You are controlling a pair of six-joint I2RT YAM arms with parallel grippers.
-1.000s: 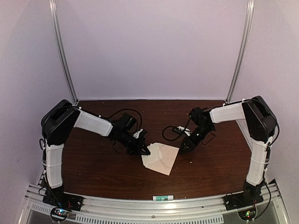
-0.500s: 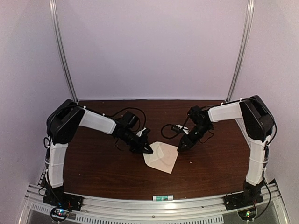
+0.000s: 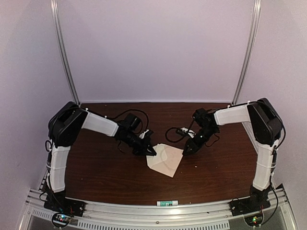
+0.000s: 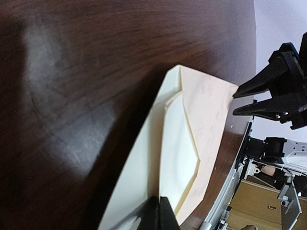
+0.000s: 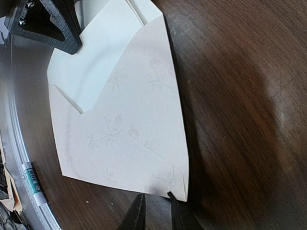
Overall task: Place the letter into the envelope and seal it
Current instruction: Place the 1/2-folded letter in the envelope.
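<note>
The envelope [image 3: 166, 162] [image 5: 134, 120] lies on the dark table, cream with a faint flower print and diagonal seams. Paler paper [image 5: 91, 62] [image 4: 180, 143] shows in its V-shaped mouth; I cannot tell whether that is the letter. My left gripper [image 3: 151, 153] [image 4: 160, 213] is shut on the paper at the mouth end. That edge is raised and casts a wide shadow. My right gripper [image 3: 184, 151] [image 5: 156, 208] stands slightly open at the opposite corner. One of its fingertips [image 5: 170, 196] touches the edge, and nothing is between them.
Black cables [image 3: 176, 134] loop from the arms behind the grippers. A small green-and-white tube [image 3: 167, 203] [image 5: 32, 179] lies by the metal rail [image 3: 144, 211] at the near edge. Pale walls close in the back and sides.
My left gripper has shifted slightly right and back, taking the envelope's edge with it. My right gripper has barely moved, still at the envelope's corner.
</note>
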